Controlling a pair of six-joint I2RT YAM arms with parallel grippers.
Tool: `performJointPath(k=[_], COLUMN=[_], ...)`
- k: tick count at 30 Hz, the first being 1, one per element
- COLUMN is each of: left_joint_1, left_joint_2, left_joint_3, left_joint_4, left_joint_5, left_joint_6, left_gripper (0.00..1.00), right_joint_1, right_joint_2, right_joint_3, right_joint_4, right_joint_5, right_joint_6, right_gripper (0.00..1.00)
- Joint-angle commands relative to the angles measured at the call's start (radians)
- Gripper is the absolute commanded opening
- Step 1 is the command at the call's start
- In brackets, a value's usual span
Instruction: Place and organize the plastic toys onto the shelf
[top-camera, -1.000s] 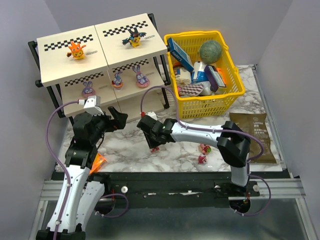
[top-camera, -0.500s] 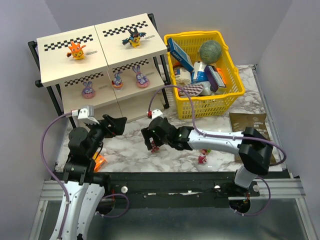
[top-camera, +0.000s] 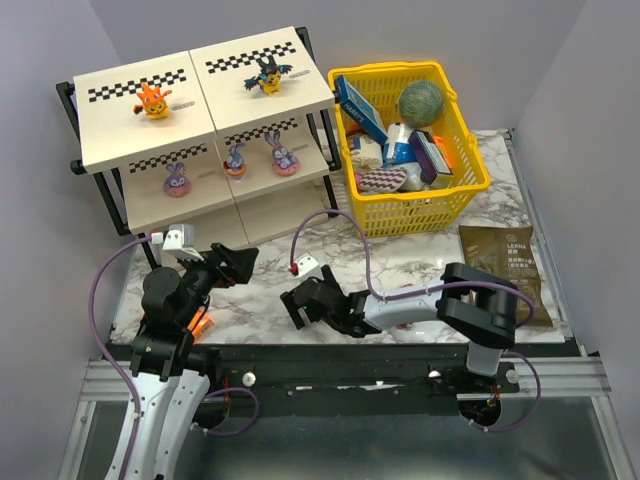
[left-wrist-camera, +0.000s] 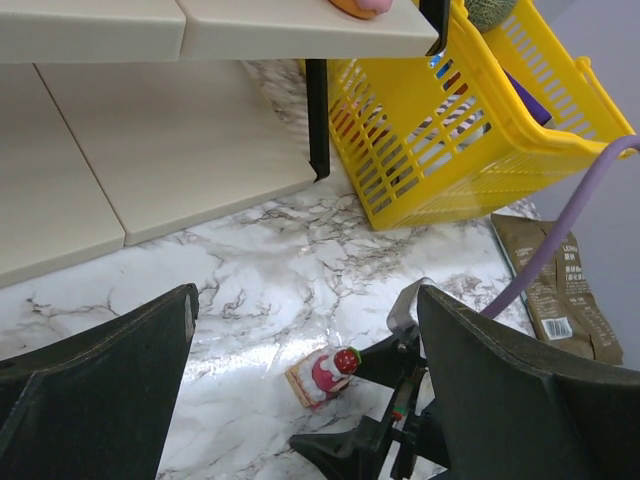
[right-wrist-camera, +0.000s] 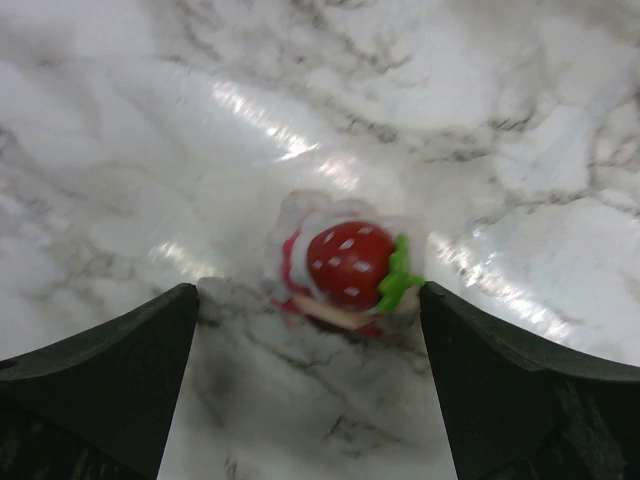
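A small red-pink strawberry-topped toy (right-wrist-camera: 345, 268) lies on the marble between the fingers of my open right gripper (right-wrist-camera: 308, 293), just ahead of the tips and untouched. It also shows in the left wrist view (left-wrist-camera: 325, 373), with the right gripper (left-wrist-camera: 352, 412) around it. In the top view the right gripper (top-camera: 297, 306) hides it. My left gripper (top-camera: 236, 262) is open and empty above the table, in front of the shelf (top-camera: 150, 135). On the shelf stand an orange toy (top-camera: 154, 101), a black-and-yellow winged toy (top-camera: 267, 75) and three purple bunny-eared toys (top-camera: 236, 160).
A yellow basket (top-camera: 412, 217) with boxes and a green ball stands right of the shelf, also in the left wrist view (left-wrist-camera: 450, 150). A brown pouch (top-camera: 505, 270) lies at the right. A flat orange packet (top-camera: 200, 322) lies under my left arm.
My right gripper has moved toward the near edge and lower, and now sits around the strawberry toy. My left gripper has drawn back a little from the shelf.
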Motion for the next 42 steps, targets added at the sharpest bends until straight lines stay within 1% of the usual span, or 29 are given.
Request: performJointPath(k=[1,4,7,10,11,13,14,16,17,18,19,21,24,25,29,31,36,39,42], left_joint_1=[-0.003,-0.003,-0.003,-0.003,-0.003,-0.003,-0.003,-0.003,-0.003,-0.003,-0.003,-0.003,-0.003,-0.003,-0.003,-0.003,-0.003,-0.006,-0.009], left_joint_2=[-0.025,-0.040,-0.049,-0.055,-0.058,-0.065,-0.068,-0.075,-0.078,-0.081,-0.083,-0.085,-0.092,-0.094,-0.108,-0.114,-0.120,-0.121,-0.120], left_joint_3=[-0.003,-0.006,-0.007,-0.007,-0.007,-0.006,-0.006,-0.004,-0.004,-0.004,-0.004,-0.003,-0.003,-0.001,0.002,0.003,0.006,0.008,0.011], left_joint_4=[0.004,0.010,0.013,0.015,0.015,0.013,0.012,0.007,0.006,0.003,0.001,-0.002,-0.004,-0.007,-0.016,-0.017,-0.028,-0.034,-0.042], left_joint_5=[0.032,0.047,0.050,0.055,0.058,0.056,0.055,0.046,0.042,0.033,0.029,0.027,0.029,0.021,0.009,0.006,-0.016,-0.025,-0.034], left_joint_6=[0.022,0.021,0.021,0.022,0.022,0.022,0.024,0.024,0.024,0.024,0.024,0.025,0.031,0.033,0.033,0.033,0.034,0.036,0.036], left_gripper=[0.99,0.99,0.99,0.99,0.99,0.99,0.99,0.99,0.99,0.99,0.99,0.99,0.99,0.99,0.99,0.99,0.99,0.99,0.99], right_joint_1=[0.010,0.010,0.010,0.013,0.018,0.025,0.033,0.039,0.042,0.042,0.042,0.038,0.025,0.016,-0.045,-0.085,-0.179,-0.226,-0.263], right_joint_2=[0.077,0.094,0.114,0.140,0.146,0.157,0.169,0.175,0.175,0.175,0.174,0.168,0.177,0.180,0.214,0.232,0.329,0.382,0.425], right_joint_3=[-0.037,-0.057,-0.043,-0.009,0.017,0.037,0.054,0.067,0.072,0.087,0.095,0.120,0.208,0.262,0.375,0.406,0.534,0.590,0.614], right_joint_4=[0.069,0.065,0.072,0.042,0.029,0.006,-0.003,-0.014,-0.017,-0.021,-0.024,-0.024,-0.026,-0.026,-0.008,0.037,0.100,0.123,0.167], right_joint_5=[0.137,0.175,0.184,0.198,0.206,0.227,0.236,0.258,0.262,0.262,0.270,0.270,0.266,0.246,0.190,0.158,0.097,0.069,0.035], right_joint_6=[0.080,0.135,0.146,0.163,0.172,0.195,0.200,0.209,0.211,0.214,0.212,0.191,0.111,0.091,0.005,-0.058,-0.180,-0.211,-0.243], right_gripper=[0.98,0.98,0.94,0.85,0.79,0.71,0.61,0.48,0.37,0.33,0.31,0.30,0.28,0.27,0.25,0.25,0.25,0.25,0.25])
